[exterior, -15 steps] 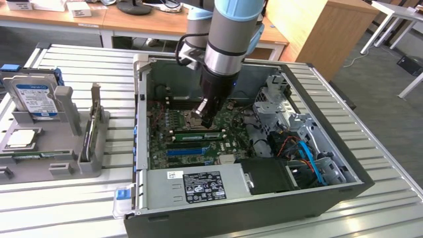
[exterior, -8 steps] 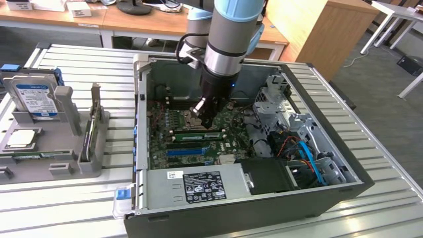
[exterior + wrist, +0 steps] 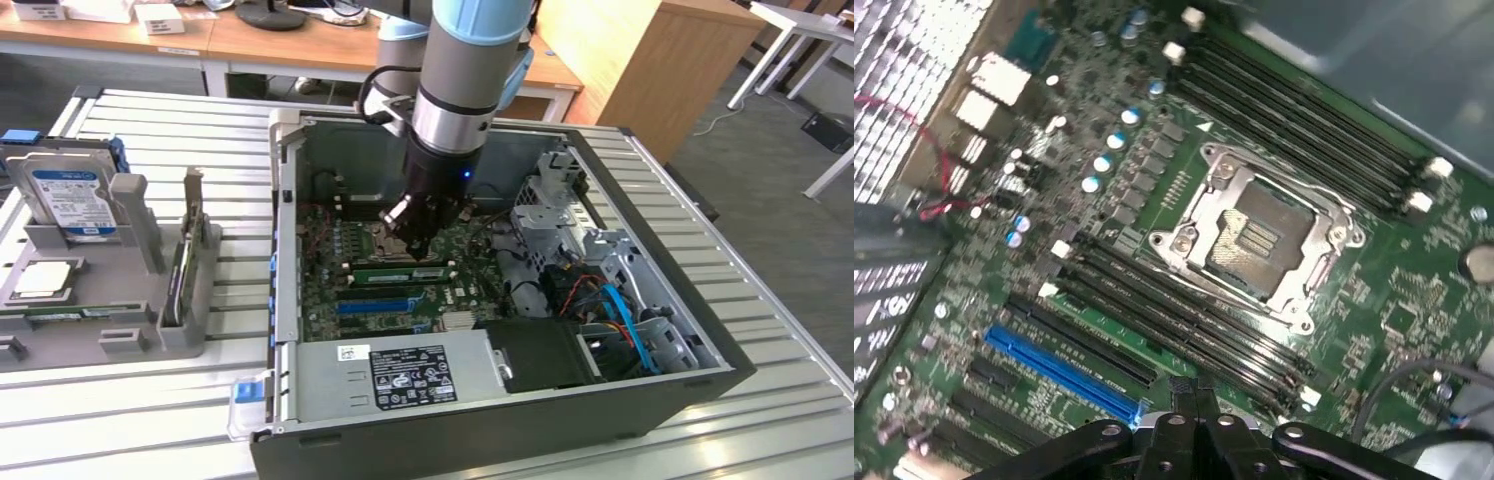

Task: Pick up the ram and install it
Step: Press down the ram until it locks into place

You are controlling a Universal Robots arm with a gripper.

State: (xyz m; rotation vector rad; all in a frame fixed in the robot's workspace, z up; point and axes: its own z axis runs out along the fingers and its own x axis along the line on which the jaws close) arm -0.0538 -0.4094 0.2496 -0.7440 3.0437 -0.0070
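A: What did you have in front of you, operator?

B: In the exterior view, an open computer case point(image 3: 667, 330) lay on its side on a slatted table point(image 3: 120, 420), motherboard point(image 3: 327, 300) facing up so the slots could be reached from above. The arm hung straight down into it, the gripper point(image 3: 424, 250) just over the memory slots below the CPU socket point(image 3: 374, 235).

A: And the fingers?

B: Pressed together. You could not tell from either view whether anything was pinched between them.

A: Where was the ram?

B: A long, thin green stick point(image 3: 398, 269) lay along a memory slot right under the fingertips, seemingly seated. It looked narrow, with a pale label and white clips at its ends.

A: What did the wrist view give you?

B: The silver CPU socket point(image 3: 1264, 235), black memory slots point(image 3: 1184, 320) on either side of it, a blue expansion slot point(image 3: 1059, 370), and the gripper point(image 3: 1194, 405) with its fingers closed just above the board.

A: Anything beside the case?

B: A grey fixture point(image 3: 127, 300) holding a hard drive point(image 3: 70, 200), on the exterior view's left
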